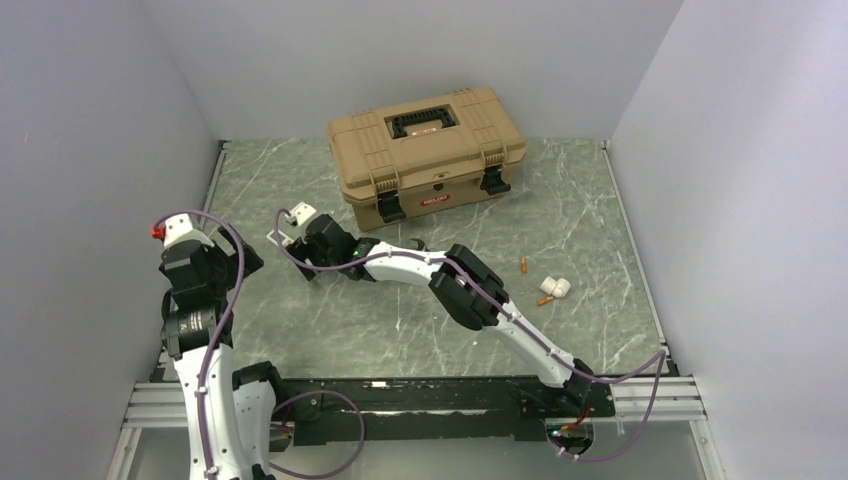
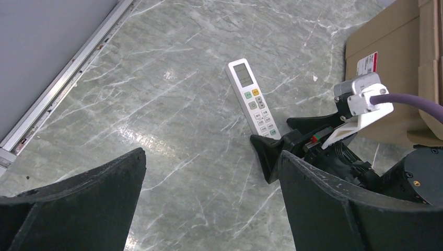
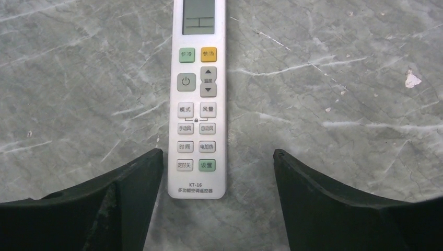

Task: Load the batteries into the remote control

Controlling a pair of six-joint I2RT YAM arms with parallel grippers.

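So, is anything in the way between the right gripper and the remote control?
Nothing visible. The right gripper is open, and the near end of the remote control sits between its jaws, lying buttons-up on the table.

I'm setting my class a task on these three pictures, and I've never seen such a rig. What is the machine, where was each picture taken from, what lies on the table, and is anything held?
Two robot arms are bolted at the near edge of a table. The wide picture comes from a camera above and behind them; the other two from a camera on each wrist. On it are a tan toolbox, a white remote control lying buttons up, and two small orange-brown cylinders, probably batteries, near a small white piece. The right pincer stands open astride the remote's lower end; the left pincer is open too. Nothing is held.
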